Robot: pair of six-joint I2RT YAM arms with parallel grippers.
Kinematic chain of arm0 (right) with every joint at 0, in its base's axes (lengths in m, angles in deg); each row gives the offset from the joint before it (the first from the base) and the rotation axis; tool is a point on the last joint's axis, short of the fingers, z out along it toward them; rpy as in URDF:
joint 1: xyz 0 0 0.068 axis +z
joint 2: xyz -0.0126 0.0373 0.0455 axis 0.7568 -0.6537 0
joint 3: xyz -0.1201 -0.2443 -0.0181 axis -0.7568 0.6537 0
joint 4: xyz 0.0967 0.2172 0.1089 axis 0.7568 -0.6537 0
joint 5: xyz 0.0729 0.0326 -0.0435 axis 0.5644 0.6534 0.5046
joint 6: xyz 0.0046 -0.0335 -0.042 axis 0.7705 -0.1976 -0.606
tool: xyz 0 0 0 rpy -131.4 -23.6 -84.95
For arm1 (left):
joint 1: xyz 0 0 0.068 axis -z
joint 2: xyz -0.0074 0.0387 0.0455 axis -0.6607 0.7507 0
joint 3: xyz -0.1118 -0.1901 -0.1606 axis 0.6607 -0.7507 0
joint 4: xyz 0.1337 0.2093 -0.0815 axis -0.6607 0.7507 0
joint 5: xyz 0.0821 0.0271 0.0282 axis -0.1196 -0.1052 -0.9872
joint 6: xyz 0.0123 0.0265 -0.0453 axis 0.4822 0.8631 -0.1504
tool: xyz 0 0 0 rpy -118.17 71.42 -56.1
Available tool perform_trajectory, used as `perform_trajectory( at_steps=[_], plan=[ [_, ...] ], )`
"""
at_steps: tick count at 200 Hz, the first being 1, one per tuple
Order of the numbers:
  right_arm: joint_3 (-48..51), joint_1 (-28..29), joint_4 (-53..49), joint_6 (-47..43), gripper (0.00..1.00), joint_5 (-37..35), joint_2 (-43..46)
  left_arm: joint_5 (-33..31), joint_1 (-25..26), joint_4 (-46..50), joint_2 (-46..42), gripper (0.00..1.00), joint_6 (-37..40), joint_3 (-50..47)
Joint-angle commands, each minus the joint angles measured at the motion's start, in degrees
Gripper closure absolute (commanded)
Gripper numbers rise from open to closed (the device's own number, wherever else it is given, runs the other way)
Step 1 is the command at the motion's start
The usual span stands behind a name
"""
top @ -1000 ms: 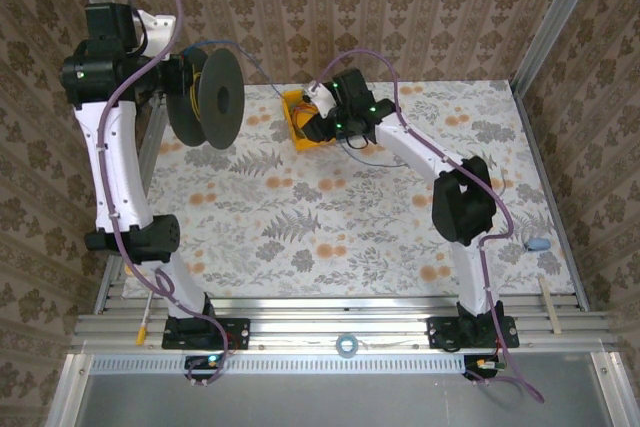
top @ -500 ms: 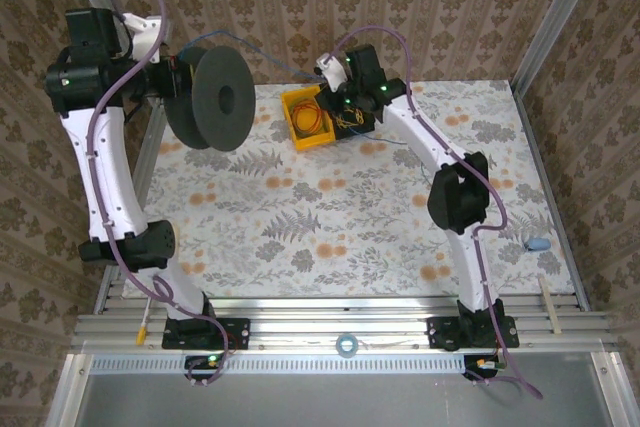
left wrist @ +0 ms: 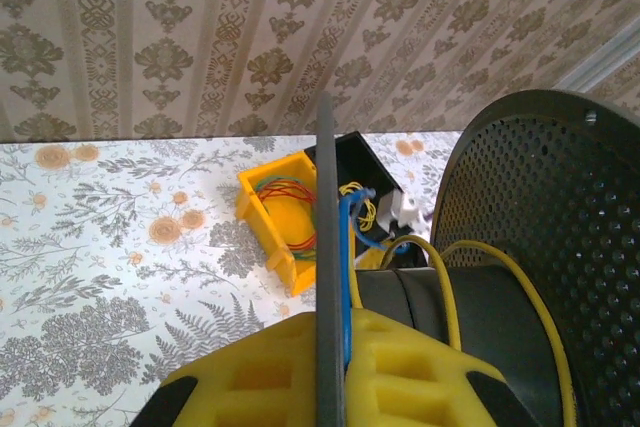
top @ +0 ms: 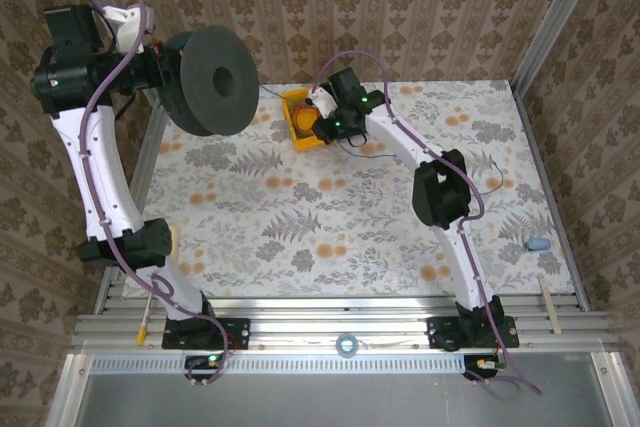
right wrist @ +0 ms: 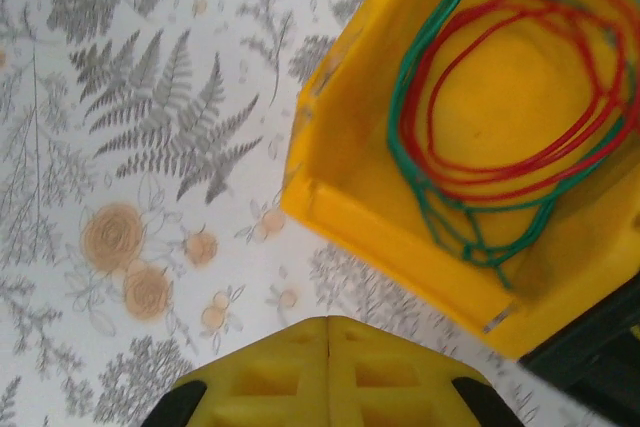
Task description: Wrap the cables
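My left gripper is shut on the thin edge of a black spool's near flange, held high above the table's back left. The blue cable is pinched beside that flange and runs towards the bin. The yellow cable loops over the spool's dark core. From above, the spool faces the camera. My right gripper is shut, with nothing visible between its fingers, low over the table by the yellow bin's corner. A thin blue strand lies on the table near it.
The yellow bin at the table's back holds coiled red and green wires. A small blue object lies near the right edge. Metal frame posts and wallpapered walls surround the table.
The left arm has raised the spool and turned its flange face more towards the camera. The right gripper rose beside the bin, then came down again.
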Motion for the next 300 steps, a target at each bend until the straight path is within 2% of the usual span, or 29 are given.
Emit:
perform_trajectory(
  at_steps=[1, 44, 67, 98, 138, 207, 246, 300],
  plan=[
    [5.4, 0.7, -2.1, 1.6, 1.00, -3.8, 3.4, -4.5, -0.8, -9.0, 1.2, 1.00, -3.8, 0.2],
    [13.4, 5.9, -2.1, 0.1, 1.00, -8.4, 8.7, -13.7, 1.8, -12.6, 5.7, 1.00, -6.2, 0.5],
    [14.4, 9.3, -4.5, -1.5, 1.00, -11.2, 10.0, -17.2, 4.1, -14.2, 8.4, 1.00, -7.4, 1.2],
    [10.2, 13.7, -9.1, -3.6, 1.00, -14.8, 9.9, -21.9, 7.9, -14.6, 12.8, 1.00, -8.4, 3.9],
    [0.4, 17.9, -14.9, -6.3, 1.00, -17.3, 9.1, -28.9, 13.1, -11.4, 18.1, 1.00, -5.7, 7.3],
    [-19.9, 19.2, -23.4, -10.3, 1.00, -23.4, 5.5, -42.7, 20.9, -4.1, 22.2, 1.00, 4.0, 6.2],
    [-24.9, 19.0, -21.6, -12.7, 1.00, -27.9, 4.1, -45.4, 23.4, -3.1, 20.2, 1.00, 8.1, 0.9],
    [-25.4, 17.4, -15.4, -14.2, 1.00, -30.3, 4.2, -46.1, 24.5, -1.1, 15.2, 1.00, 12.4, -6.1]
  ],
)
